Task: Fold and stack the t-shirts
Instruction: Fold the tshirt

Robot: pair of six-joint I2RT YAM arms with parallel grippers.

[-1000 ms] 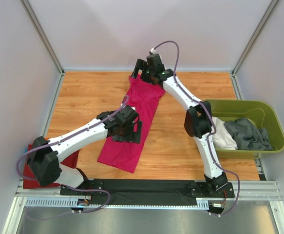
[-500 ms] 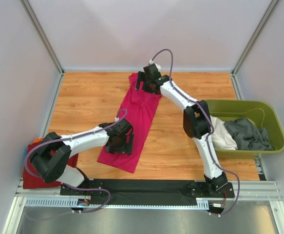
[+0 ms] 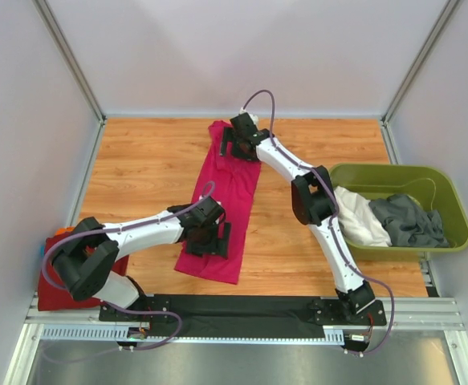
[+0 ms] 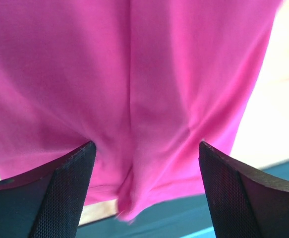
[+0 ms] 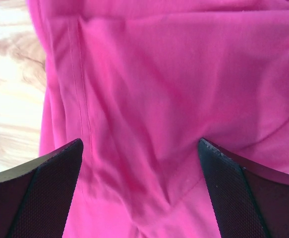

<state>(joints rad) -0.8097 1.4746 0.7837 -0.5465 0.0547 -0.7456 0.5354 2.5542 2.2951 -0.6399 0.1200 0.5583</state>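
Note:
A magenta t-shirt (image 3: 238,180) lies on the wooden table as a long narrow strip running from the far middle toward the near edge. My left gripper (image 3: 213,241) is open over its near end, and the cloth (image 4: 184,74) fills the space between the fingers (image 4: 145,148). My right gripper (image 3: 235,148) is open over the far end, its fingertips resting on wrinkled cloth (image 5: 184,64) with nothing pinched (image 5: 140,145). A darker red t-shirt (image 3: 49,293) lies folded at the near left, partly behind the left arm. White (image 3: 358,220) and grey (image 3: 406,216) t-shirts lie in the bin.
The olive-green bin (image 3: 458,220) stands at the right edge of the table, beside the right arm's elbow. A black strip (image 3: 242,309) runs along the near edge between the arm bases. Grey walls enclose the table on three sides.
My left gripper came down toward the near end of the magenta shirt and dragged that end a little to the right. The right gripper came down and nearer over the far end.

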